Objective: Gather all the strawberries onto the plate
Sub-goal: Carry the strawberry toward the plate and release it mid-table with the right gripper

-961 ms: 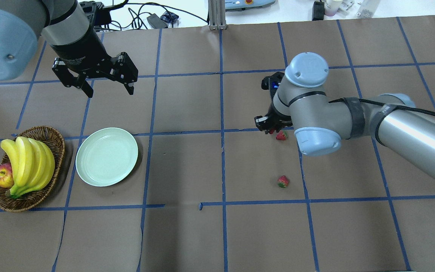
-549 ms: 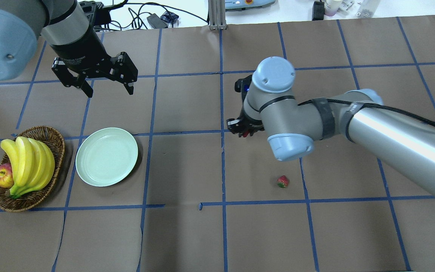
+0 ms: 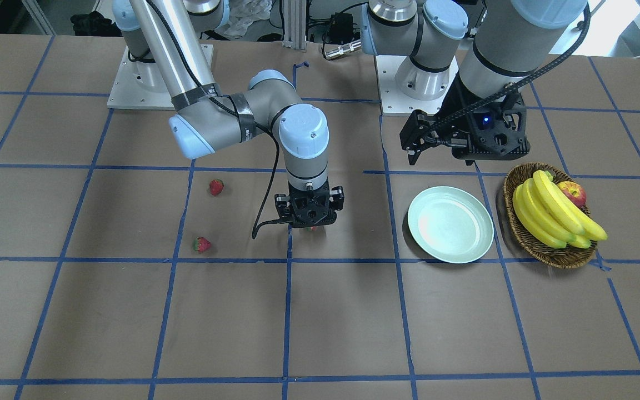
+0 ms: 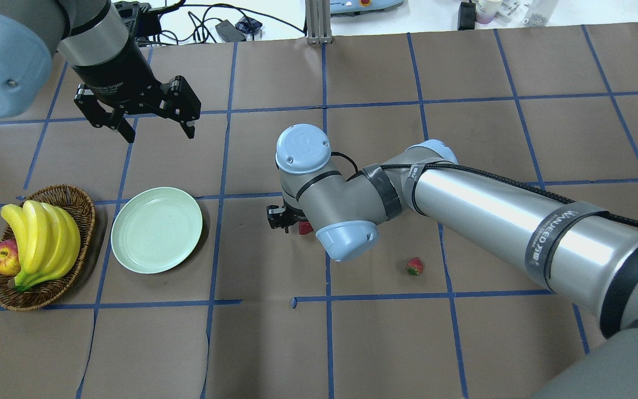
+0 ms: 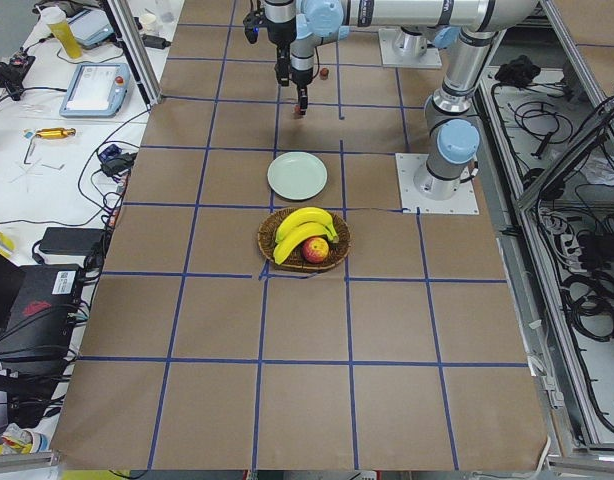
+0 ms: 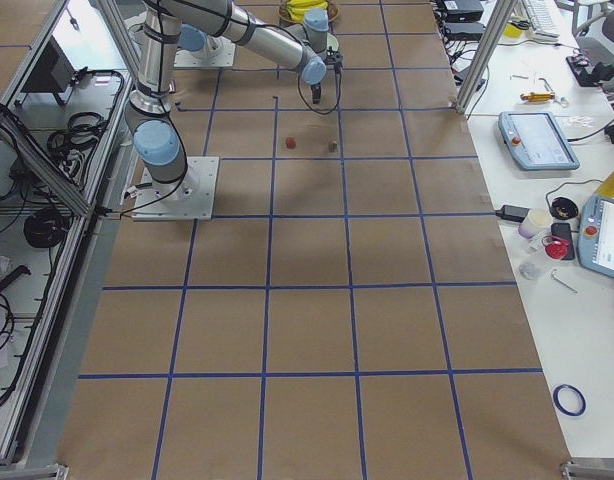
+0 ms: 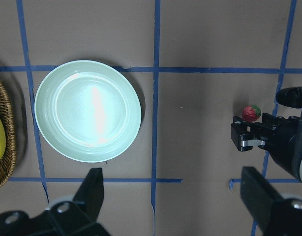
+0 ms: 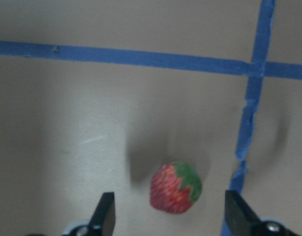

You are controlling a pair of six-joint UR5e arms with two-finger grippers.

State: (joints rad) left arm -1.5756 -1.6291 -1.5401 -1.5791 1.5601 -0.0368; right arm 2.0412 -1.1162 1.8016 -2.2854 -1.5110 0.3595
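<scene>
One strawberry (image 8: 175, 188), red with a green cap, shows below and between the spread fingers of my right gripper (image 8: 170, 214), touching neither finger. It rests on the paper. In the overhead view it (image 4: 305, 227) peeks out beside that gripper (image 4: 287, 221), about a grid square right of the pale green plate (image 4: 157, 230). A second strawberry (image 4: 415, 266) lies further right. The front view shows that one (image 3: 216, 186) and a third (image 3: 201, 244) on the paper. My left gripper (image 4: 159, 134) is open and empty above and behind the plate.
A wicker basket (image 4: 83, 199) with bananas (image 4: 42, 238) and an apple (image 4: 3, 257) stands just left of the plate. My right arm's long forearm (image 4: 490, 210) stretches across the table's right half, hiding one strawberry in the overhead view.
My right arm has swung left from beside the two right-hand strawberries to about a square from the plate, a strawberry travelling with it. The left arm has not moved.
</scene>
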